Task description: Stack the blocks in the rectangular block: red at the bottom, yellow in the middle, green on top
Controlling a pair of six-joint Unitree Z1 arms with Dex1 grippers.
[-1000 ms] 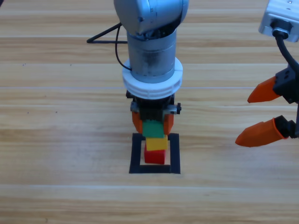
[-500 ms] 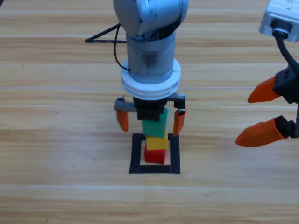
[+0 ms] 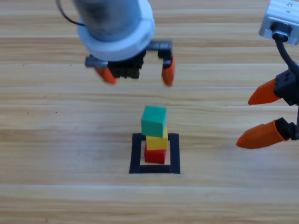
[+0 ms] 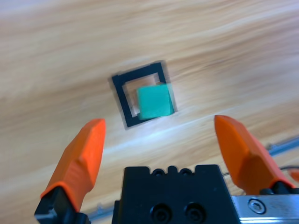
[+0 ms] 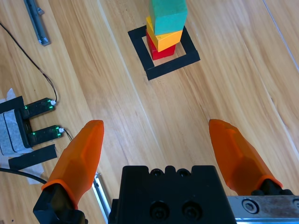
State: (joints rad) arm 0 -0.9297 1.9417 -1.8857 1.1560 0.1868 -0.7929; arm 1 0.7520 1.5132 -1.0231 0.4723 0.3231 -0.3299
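Observation:
A stack of three cubes stands inside the black tape square, the rectangular block [image 3: 136, 154] [image 4: 119, 91] [image 5: 140, 39]. The red cube [image 3: 154, 156] [image 5: 156, 50] is at the bottom, the yellow cube [image 3: 157, 141] [image 5: 166, 39] sits on it, and the green cube [image 3: 154, 120] [image 4: 155, 101] [image 5: 167, 13] is on top. My left gripper [image 3: 136, 72] [image 4: 161, 135] hangs open above and behind the stack, apart from it, with nothing between its jaws. My right gripper [image 3: 259, 115] [image 5: 156, 140] waits open at the right edge.
A grey camera housing [image 3: 280, 19] with a black cable sits at the top right. In the right wrist view, a small black electronics box [image 5: 32, 121] with wires lies on the table at the left.
My left gripper, open around the green cube half a second ago, has lifted up and back to the left. The stack stays standing. The right arm has not moved.

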